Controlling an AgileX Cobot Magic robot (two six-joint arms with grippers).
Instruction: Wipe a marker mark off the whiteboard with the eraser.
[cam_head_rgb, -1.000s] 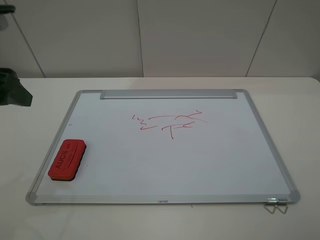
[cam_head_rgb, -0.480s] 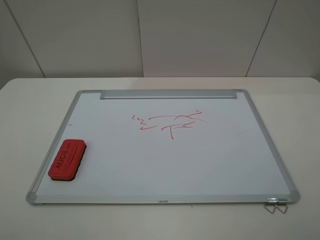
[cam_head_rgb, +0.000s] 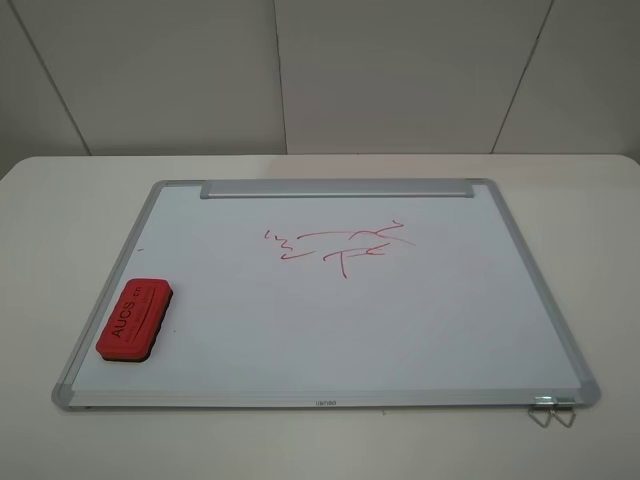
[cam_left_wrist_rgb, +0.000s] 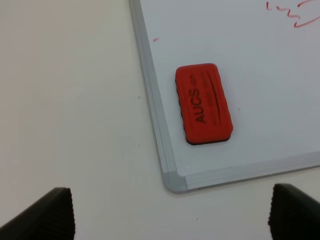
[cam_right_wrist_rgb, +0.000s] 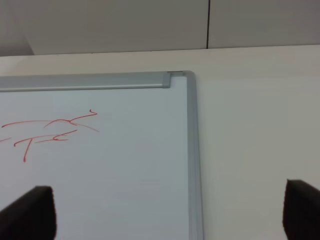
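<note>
Showing the task unstarted: the eraser lies untouched near the whiteboard corner, well apart from the unwiped marker mark; left gripper and right gripper spread wide, empty.

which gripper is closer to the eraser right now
Left. The left gripper hangs open above the table by the whiteboard corner where the eraser lies. The right gripper is open over the board's opposite side, with only the marker mark in its view.
</note>
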